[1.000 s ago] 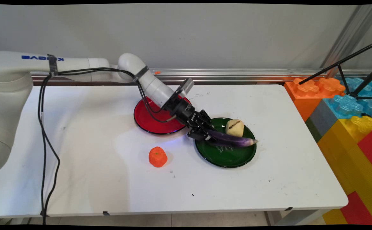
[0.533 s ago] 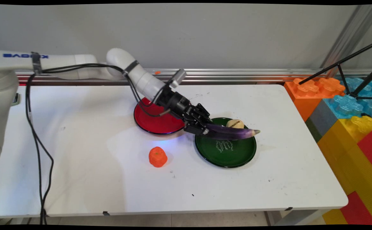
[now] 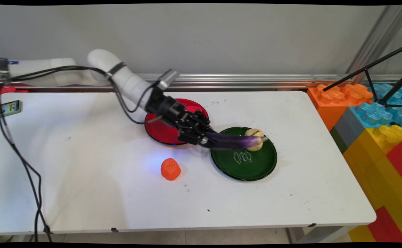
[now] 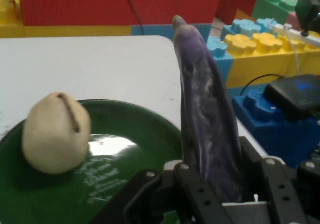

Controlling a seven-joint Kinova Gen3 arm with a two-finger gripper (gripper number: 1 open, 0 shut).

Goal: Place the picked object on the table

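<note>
Tool (image 3: 203, 140): black two-finger unit, closed on the stemless end of a purple eggplant (image 3: 234, 141), which juts out to the right, held clear above the green plate (image 3: 244, 168); its tip reaches across the beige potato-like piece (image 3: 255, 132) lying on the far part of that plate. Red plate (image 3: 159, 129): on the table (image 3: 101, 193) just left of the green one, partly under the wrist. Orange fruit-shaped piece (image 3: 170, 169): on the table, near side, left of the green plate, apart from both plates. Phone (image 3: 6, 109): far left edge of the table. Hand view adds: the tool (image 4: 220, 191) fingers pressed on both sides of the eggplant (image 4: 202, 109), the slit across the beige piece (image 4: 55, 132), pale lettering on the green plate (image 4: 145, 129), and toy bricks (image 4: 250, 42) beyond the table's end. Change since half a second ago: tool and eggplant have shifted left and slightly toward the red plate; the eggplant tip, formerly past the plate's right rim, now lies over the beige piece.
</note>
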